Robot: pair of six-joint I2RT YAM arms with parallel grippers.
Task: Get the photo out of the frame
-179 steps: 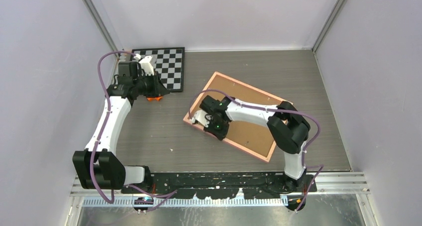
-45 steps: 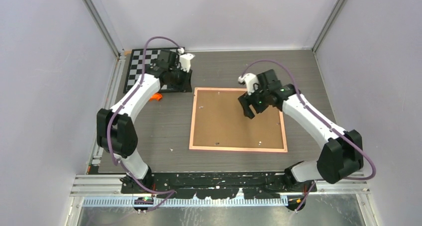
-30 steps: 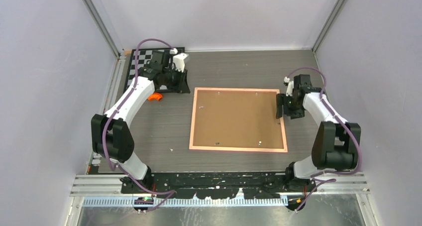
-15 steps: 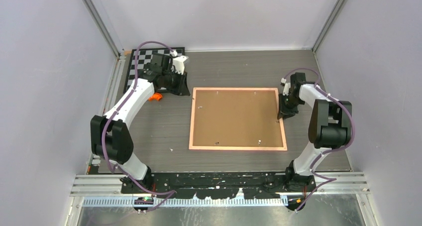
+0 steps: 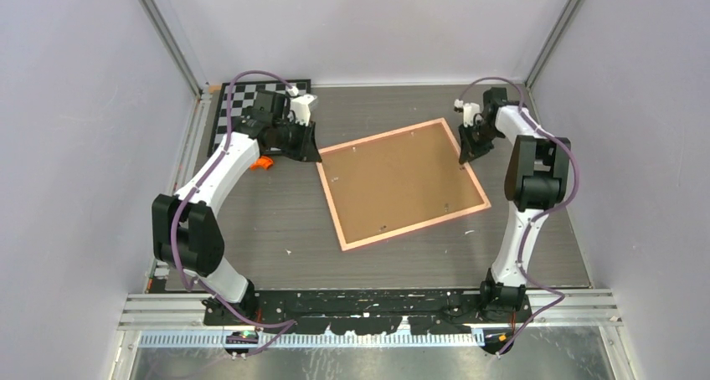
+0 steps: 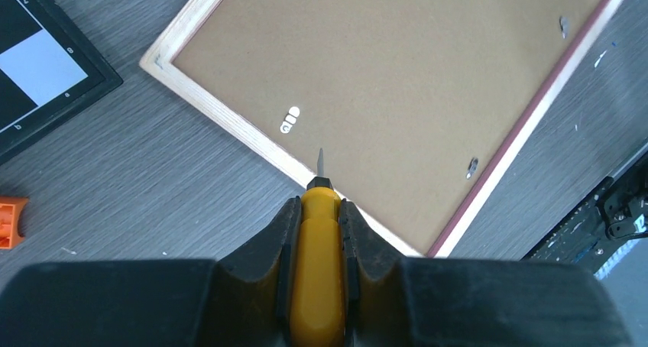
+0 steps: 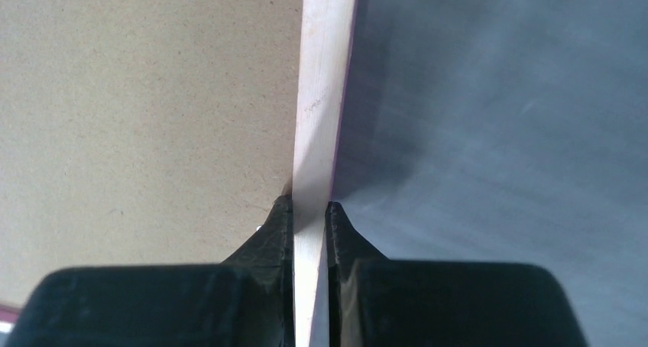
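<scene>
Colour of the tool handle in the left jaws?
Yellow-orange plastic tool handle; clearest in left wrist view.

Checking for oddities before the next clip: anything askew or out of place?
The frame lies back up, skewed on the table, its right border pinched in the right gripper. The left gripper holds a yellow-handled screwdriver at its left border. Nothing spilled or damaged.
</scene>
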